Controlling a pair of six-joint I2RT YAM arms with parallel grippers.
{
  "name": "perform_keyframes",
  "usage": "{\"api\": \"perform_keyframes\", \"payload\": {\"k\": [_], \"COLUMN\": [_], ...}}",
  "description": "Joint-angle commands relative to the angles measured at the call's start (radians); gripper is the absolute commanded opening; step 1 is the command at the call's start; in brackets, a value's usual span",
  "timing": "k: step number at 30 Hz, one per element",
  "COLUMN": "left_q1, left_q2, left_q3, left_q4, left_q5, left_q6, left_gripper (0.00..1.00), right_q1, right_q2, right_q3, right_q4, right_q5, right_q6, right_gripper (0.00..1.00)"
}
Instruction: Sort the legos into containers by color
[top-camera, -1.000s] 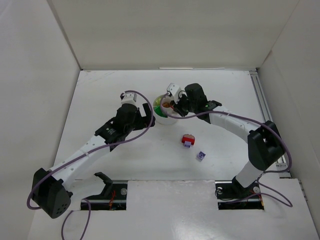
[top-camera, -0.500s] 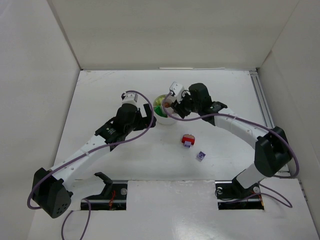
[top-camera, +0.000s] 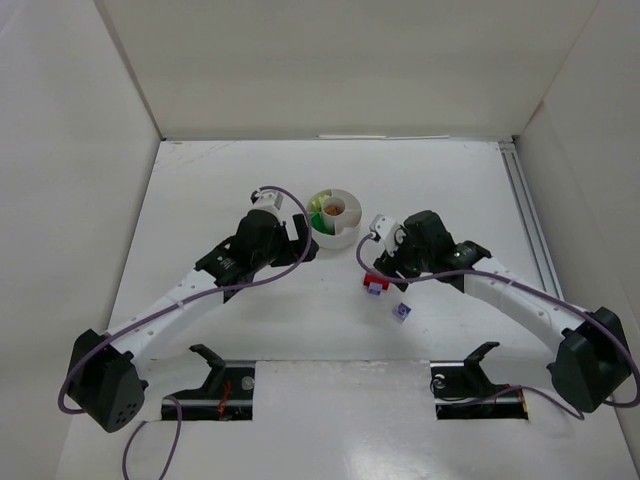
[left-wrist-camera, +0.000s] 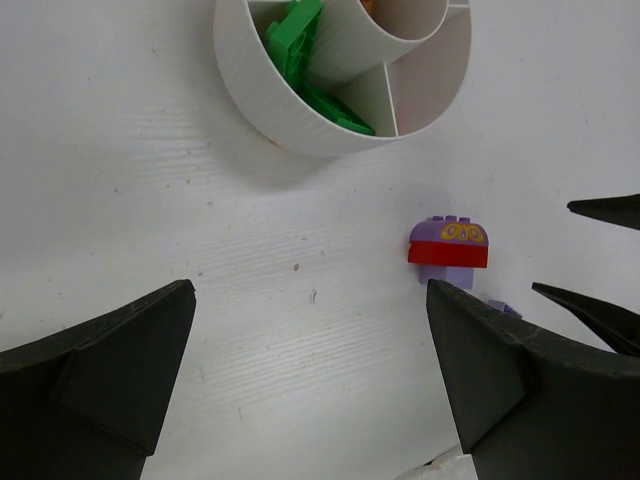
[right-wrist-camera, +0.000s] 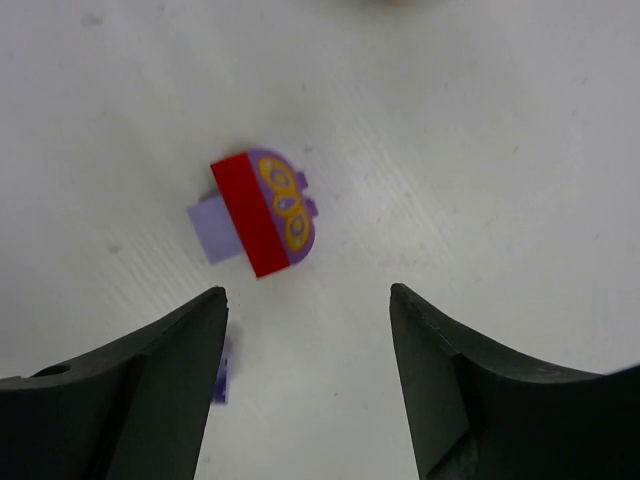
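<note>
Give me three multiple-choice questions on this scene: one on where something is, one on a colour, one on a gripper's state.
1. The red-and-purple lego lies: A in the centre well; B on the table, outside the dish; C in a wedge.
2. Legos visible in the dish's wedges are: A green; B red; C purple.
3. The right gripper is: A open, empty; B shut on a lego; C shut on the dish.
B: it rests on bare table. A: green bricks lie in a wedge. A: its jaws stand apart above the lego.
</note>
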Motion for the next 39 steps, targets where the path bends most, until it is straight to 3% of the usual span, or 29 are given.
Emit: {"api": "perform_keyframes", "payload": {"k": [1,8,16,24,31,36,39], "left_q1": [0.006,0.006,0.006,0.006,0.006,0.006,0.006], "left_q2": [0.009,0.009,-0.010,-0.039,-0.021,-0.011,-0.011], "left_q3": [0.003,0.023,0.023,0.023,0.023,0.023,0.032], "left_q4": [0.041,0.032,0.012,-0.011,-0.002,-0.002,-0.002], "left_q5": [0.032,0.032,0.023,-0.007,-0.007,-0.007,-0.007], "left_q6": [0.012,0.030,0.030,0.021,0.021,0.030,0.039], "left_gripper": [1.00,1.00,1.00,1.00,1.00,1.00,1.00], "right_q1": [0.003,0.070,0.127,0.127,0.127,0.127,0.115], "right_q2": [-0.037,0.038,0.157,0.179,0.132,0.144,0.170], "right_q3": [-0.014,-0.045,-0.045,-0.036,-0.056,-0.028,-0.015], "right_q4": [-0.098,-0.071,0.101,0.081,0.023,-0.111,-0.114], "right_q5": [0.063,0.155,0.168,0.194,0.105,0.310,0.356], "right_q6": [0.082,0.111,0.072,0.046,0.036,0.174,0.205], "right_gripper": [0.71,0.74,0.76,0.79,0.82,0.82,0.82]}}
